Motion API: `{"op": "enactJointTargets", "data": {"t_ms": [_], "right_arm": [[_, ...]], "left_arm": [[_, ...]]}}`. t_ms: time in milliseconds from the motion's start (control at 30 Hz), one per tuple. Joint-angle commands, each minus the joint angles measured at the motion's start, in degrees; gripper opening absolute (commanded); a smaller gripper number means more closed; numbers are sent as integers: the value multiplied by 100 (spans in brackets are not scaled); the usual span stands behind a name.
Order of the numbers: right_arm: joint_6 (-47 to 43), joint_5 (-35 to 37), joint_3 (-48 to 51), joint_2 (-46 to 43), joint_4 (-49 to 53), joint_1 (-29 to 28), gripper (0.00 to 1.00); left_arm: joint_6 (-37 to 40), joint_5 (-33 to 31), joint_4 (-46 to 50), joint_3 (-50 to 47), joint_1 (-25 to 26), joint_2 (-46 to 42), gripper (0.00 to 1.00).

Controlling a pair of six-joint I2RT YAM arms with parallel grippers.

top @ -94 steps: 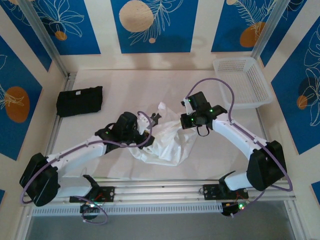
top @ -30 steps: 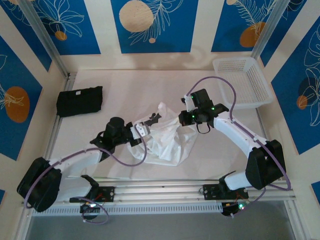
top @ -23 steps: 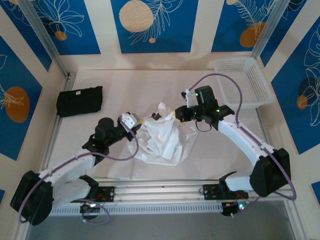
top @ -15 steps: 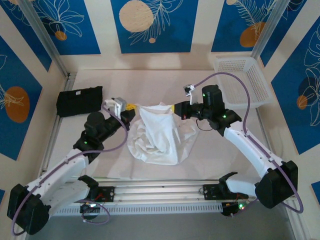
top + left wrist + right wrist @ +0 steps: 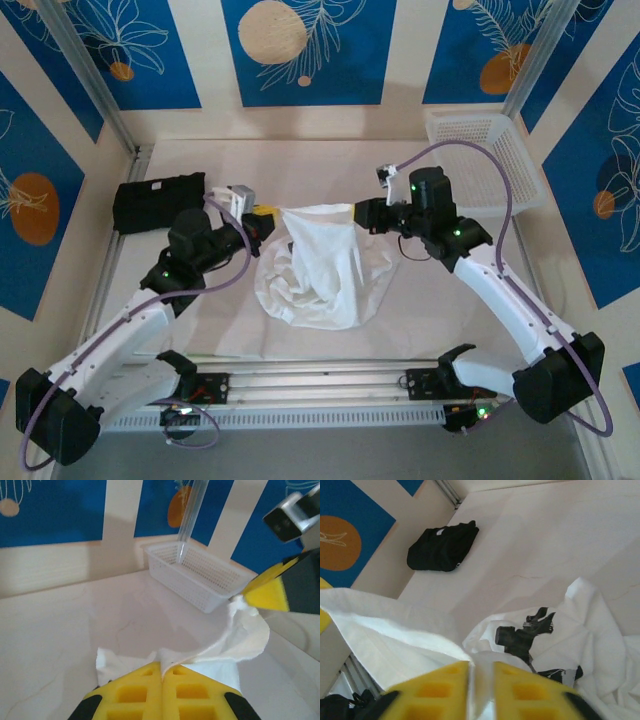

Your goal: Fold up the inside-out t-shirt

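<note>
The inside-out t-shirt (image 5: 315, 265) is white and hangs crumpled from a top edge stretched between my two grippers above the table's middle. My left gripper (image 5: 268, 217) holds the left end of that edge. In the left wrist view its yellow pads (image 5: 131, 695) are pressed together on a fold of the t-shirt (image 5: 245, 640). My right gripper (image 5: 352, 214) is at the right end. In the right wrist view its gripper (image 5: 481, 670) has the jaws slightly apart, with t-shirt cloth (image 5: 590, 630) still lying in the gap. A dark print shows on the cloth below.
A folded black garment (image 5: 158, 203) lies at the far left of the table, also seen as a black garment (image 5: 442, 553) in the right wrist view. A white mesh basket (image 5: 485, 165) sits at the far right corner. Metal rails run along the near edge.
Both grippers rose and drew apart, pulling the t-shirt's edge out into a straight line. The right gripper's jaws have parted a little; the left stays clamped.
</note>
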State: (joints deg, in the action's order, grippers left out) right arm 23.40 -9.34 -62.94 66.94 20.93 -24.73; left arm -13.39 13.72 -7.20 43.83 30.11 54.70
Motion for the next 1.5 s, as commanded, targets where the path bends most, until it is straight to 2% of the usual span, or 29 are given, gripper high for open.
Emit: {"op": "enactJointTargets", "data": {"t_ms": [0, 67, 167, 267, 400, 633, 867, 967, 1000, 1067, 1167, 1233, 1467], "right_arm": [[-247, 297, -335, 204, 701, 32, 34], [-306, 725, -121, 188, 752, 116, 40], [-375, 1560, 173, 395, 810, 230, 45], [-389, 2060, 188, 1057, 1025, 284, 48], [-393, 2248, 10, 1927, 1146, 293, 54], [-44, 917, -77, 2799, 680, 139, 55], [440, 220, 242, 3272, 166, -13, 54], [544, 43, 203, 3507, 19, -2, 47], [596, -16, 224, 3505, -93, 40, 40], [697, -93, 315, 3311, -361, 169, 20], [706, 19, 518, 2631, -727, 339, 3], [646, 148, 591, 2115, -856, 422, 0], [231, 832, 422, 204, -863, 676, 0]], "left_arm": [[78, -768, 896, 284, -90, -202, 0], [208, -1558, 1295, 215, -169, -398, 0], [336, -2175, 1582, 46, -207, -649, 0], [337, -2360, 1603, -74, -216, -821, 0], [327, -2382, 1590, -94, -215, -912, 0], [291, -2273, 1545, -145, -216, -856, 0], [280, -2233, 1496, -199, -218, -829, 0], [267, -2224, 1494, -191, -216, -810, 0], [262, -2232, 1506, -183, -216, -817, 0], [226, -2284, 1549, -150, -223, -820, 0], [100, -2336, 1633, -74, -309, -781, 0], [-51, -2220, 1623, -21, -410, -759, 0], [-515, -1397, 1365, 601, -831, -562, 0]]}}
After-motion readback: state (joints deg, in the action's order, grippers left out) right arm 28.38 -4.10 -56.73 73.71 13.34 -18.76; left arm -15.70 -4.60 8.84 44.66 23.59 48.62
